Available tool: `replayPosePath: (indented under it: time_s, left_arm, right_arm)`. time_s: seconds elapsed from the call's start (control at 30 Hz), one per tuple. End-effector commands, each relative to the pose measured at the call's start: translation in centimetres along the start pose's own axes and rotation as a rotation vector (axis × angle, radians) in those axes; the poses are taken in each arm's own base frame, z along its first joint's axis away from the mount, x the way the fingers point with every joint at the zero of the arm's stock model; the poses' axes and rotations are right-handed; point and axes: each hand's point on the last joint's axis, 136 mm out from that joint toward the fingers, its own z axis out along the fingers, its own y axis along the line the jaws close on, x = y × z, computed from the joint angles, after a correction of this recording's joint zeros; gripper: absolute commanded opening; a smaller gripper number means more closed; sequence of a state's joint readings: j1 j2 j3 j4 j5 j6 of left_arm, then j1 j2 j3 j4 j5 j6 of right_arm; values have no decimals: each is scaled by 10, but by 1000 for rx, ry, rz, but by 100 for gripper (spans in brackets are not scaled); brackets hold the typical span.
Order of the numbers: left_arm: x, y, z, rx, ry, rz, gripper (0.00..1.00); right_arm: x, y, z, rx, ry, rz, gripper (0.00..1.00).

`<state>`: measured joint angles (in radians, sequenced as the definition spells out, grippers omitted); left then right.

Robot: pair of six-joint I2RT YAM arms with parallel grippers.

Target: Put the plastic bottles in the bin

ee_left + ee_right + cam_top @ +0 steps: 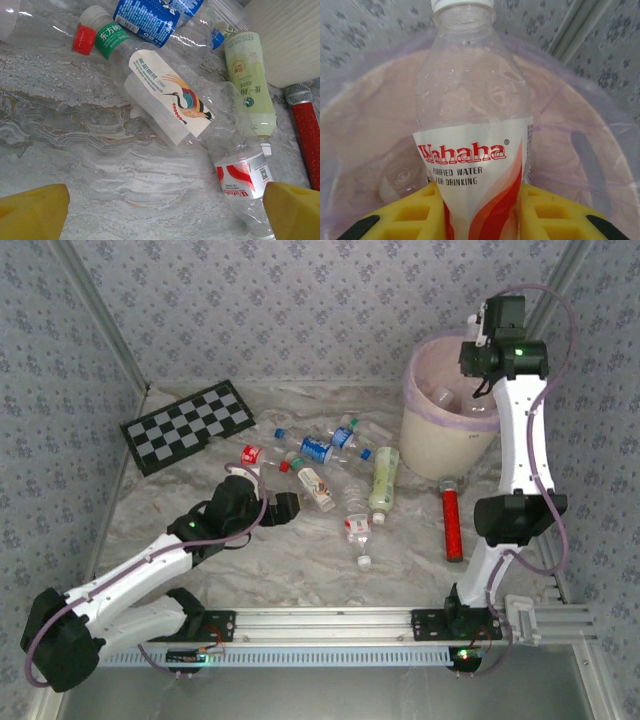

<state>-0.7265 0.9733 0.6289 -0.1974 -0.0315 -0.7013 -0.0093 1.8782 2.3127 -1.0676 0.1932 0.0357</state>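
Your right gripper [480, 212] is clamped on a Wahaha bottle [475, 125]. Its yellow fingers [405, 215] press either side of the label, and the cap points away from the wrist. The bin [600, 130] lies straight beyond the gripper, its pink liner ringing the held bottle. A second bottle [397, 175] rests at the bottom, left of the held one. In the top view this gripper hangs over the bin's mouth.

Your left gripper [162, 215] stands wide and holds nothing, low over the table [75, 150]. Just ahead of it the crane bottle [170, 95] lies slanted. A red-and-white bottle [242, 175] sits against the crane bottle's nearer end, close by the finger [295, 210] on the right of that wrist view. Farther ahead and right is the green bottle [250, 85], with the red cylinder [307, 130] just to its right. The blue bottle [150, 17] is farthest ahead.
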Motion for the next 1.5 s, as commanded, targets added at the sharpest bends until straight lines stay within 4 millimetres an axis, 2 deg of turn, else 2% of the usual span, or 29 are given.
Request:
replayPosePath:
  time_s: [0.0, 0.27, 0.57, 0.63, 0.67, 0.73, 0.83, 1.03, 1.23, 1.33, 1.47]
  left_arm:
    - [0, 4, -2, -18, 0, -3, 99]
    - [-1, 5, -6, -30, 5, 4, 99]
    - [0, 8, -7, -41, 3, 0, 99]
    - [0, 8, -6, -41, 4, -1, 99]
    - [0, 8, -6, -41, 4, 1, 99]
    - [1, 8, -7, -43, 6, 1, 99]
    - [1, 9, -6, -46, 10, 2, 99]
    - [2, 9, -4, -43, 14, 1, 99]
    - [1, 8, -5, -42, 11, 5, 99]
    - [-1, 9, -4, -44, 8, 9, 99]
    - [-1, 8, -4, -40, 13, 16, 99]
  right_arm:
    - [24, 3, 23, -13, 106, -30, 27]
    - [64, 13, 73, -36, 276, -18, 28]
    - [104, 17, 116, -41, 412, 6, 33]
    - [110, 16, 120, -34, 416, 9, 39]
    - [109, 14, 121, -20, 399, 1, 45]
    - [109, 16, 117, -14, 372, -7, 54]
    - [99, 10, 101, -5, 325, 7, 62]
    - [64, -3, 59, 7, 226, 10, 82]
    - [23, -19, -5, 23, 56, 61, 100]
    - [6, -15, -40, -3, -66, 88, 100]
    - [5, -3, -90, -52, -184, 128, 100]
